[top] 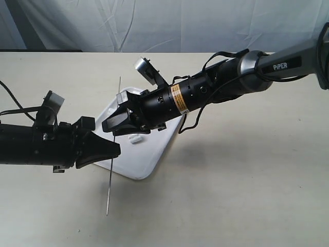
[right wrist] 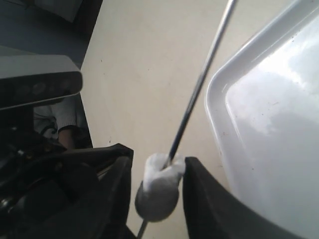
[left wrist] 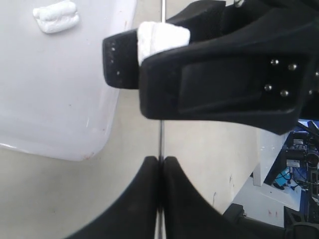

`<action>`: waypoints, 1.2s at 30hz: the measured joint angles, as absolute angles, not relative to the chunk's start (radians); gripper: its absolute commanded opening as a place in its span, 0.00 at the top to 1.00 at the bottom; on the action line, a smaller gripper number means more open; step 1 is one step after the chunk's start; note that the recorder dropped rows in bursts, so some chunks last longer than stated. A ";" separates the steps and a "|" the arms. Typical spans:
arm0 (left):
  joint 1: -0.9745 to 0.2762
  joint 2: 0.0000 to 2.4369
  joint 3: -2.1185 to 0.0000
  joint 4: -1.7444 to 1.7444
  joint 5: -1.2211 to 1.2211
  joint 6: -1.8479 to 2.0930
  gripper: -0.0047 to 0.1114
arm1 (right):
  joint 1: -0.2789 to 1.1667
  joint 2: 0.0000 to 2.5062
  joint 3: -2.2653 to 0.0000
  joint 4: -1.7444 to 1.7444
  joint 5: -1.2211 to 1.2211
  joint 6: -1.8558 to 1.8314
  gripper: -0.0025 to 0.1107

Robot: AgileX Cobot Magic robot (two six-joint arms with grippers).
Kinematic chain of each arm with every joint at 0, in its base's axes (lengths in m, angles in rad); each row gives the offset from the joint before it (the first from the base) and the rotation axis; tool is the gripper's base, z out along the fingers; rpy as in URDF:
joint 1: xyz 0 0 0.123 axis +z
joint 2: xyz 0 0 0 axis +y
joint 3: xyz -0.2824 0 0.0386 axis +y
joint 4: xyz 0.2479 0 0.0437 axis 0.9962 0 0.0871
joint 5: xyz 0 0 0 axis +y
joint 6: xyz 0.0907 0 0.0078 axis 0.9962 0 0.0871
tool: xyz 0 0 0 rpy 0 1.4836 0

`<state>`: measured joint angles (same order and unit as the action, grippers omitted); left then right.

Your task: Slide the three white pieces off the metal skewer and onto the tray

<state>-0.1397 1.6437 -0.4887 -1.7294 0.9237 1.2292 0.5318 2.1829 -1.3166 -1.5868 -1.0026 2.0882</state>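
My left gripper (top: 118, 149) (left wrist: 160, 159) is shut on the thin metal skewer (top: 109, 185) (left wrist: 161, 134) (right wrist: 199, 84), which slants over the left edge of the white tray (top: 149, 164) (left wrist: 50, 99) (right wrist: 259, 129). One white piece (left wrist: 162, 39) (right wrist: 159, 184) is still threaded on the skewer. My right gripper (top: 106, 126) (right wrist: 157, 162) straddles it: one finger touches it and a thin gap shows at the other. Two more white pieces (top: 136, 138) (left wrist: 56, 16) lie together on the tray.
The tray rests on a beige table (top: 247, 180) with a pale cloth backdrop (top: 154, 20) behind it. The right arm (top: 231, 77) reaches across the tray from the right. A dark cable (top: 10, 100) trails near the left arm.
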 measured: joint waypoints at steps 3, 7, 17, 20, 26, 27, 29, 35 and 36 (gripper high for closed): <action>-0.140 1.644 -0.489 -1.729 0.912 1.229 0.96 | 0.532 2.183 -1.317 -1.587 -1.005 2.088 0.68; -0.140 1.644 -0.489 -1.729 0.910 1.229 0.96 | 0.532 2.183 -1.317 -1.587 -1.005 2.088 0.68; -0.140 1.644 -0.489 -1.729 0.910 1.229 0.96 | 0.532 2.183 -1.317 -1.587 -1.005 2.088 0.68; -0.140 1.644 -0.489 -1.729 0.910 1.229 0.96 | 0.532 2.183 -1.317 -1.587 -1.005 2.088 0.68; -0.140 1.644 -0.489 -1.729 0.910 1.229 0.96 | 0.532 2.183 -1.317 -1.587 -1.003 2.088 0.75; -0.140 1.644 -0.489 -1.729 0.910 1.229 0.96 | 0.532 2.183 -1.317 -1.587 -1.003 2.088 0.78; -0.140 1.644 -0.489 -1.729 0.910 1.229 0.96 | 0.532 2.183 -1.317 -1.587 -1.000 2.088 0.78; -0.140 1.644 -0.489 -1.729 0.910 1.229 0.96 | 0.532 2.183 -1.317 -1.587 -0.998 2.088 0.78; -0.140 1.644 -0.489 -1.729 0.910 1.229 0.96 | 0.532 2.183 -1.317 -1.587 -0.996 2.088 0.78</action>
